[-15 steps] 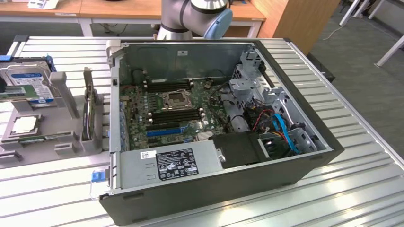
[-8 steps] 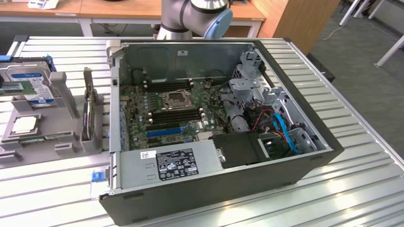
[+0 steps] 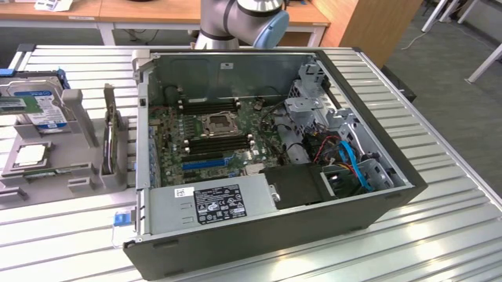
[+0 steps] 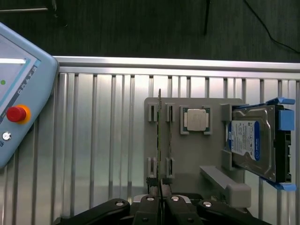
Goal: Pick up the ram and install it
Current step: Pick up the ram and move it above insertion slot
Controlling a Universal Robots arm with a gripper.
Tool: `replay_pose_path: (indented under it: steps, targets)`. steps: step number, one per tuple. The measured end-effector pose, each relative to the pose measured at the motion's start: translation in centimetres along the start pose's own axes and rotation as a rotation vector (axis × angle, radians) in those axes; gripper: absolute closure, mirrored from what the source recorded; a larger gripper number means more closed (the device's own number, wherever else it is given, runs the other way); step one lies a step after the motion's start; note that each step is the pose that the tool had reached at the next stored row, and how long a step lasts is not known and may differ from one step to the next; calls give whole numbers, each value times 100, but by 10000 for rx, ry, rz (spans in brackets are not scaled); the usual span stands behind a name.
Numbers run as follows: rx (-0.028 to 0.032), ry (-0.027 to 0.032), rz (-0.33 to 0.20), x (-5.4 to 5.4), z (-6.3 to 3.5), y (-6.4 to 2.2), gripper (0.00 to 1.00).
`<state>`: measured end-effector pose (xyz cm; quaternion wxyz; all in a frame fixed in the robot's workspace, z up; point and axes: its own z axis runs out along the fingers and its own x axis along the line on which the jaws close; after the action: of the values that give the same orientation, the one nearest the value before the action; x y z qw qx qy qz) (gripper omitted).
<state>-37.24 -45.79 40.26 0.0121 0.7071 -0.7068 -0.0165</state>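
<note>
Above the tray (image 4: pixel 187 154), ram (image 4: pixel 160 136) in claw (image 4: pixel 161 193)

On the tabletop (image 3: pixel 439 235) I see the computer case (image 3: pixel 314 235); at the exterior view's left the holder (image 3: pixel 20 191) carries a hard drive (image 3: pixel 46 113), a processor (image 3: pixel 32 155) before it, then the ram (image 3: pixel 56 171).

The exterior view looks down slantwise from high over the tabletop (image 3: pixel 439 235). The wrist view looks straight down. Both see the gray holder (image 4: pixel 192 150).

Ribbed bare-metal table (image 4: pixel 93 140), matt grey plastic holder (image 4: pixel 192 154)
</note>
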Motion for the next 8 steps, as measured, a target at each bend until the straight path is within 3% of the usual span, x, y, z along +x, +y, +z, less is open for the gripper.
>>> replay_pose_path:
  steps: [8]
  targets:
    - [-4, 3, 0, -1, -4, -19, 88]
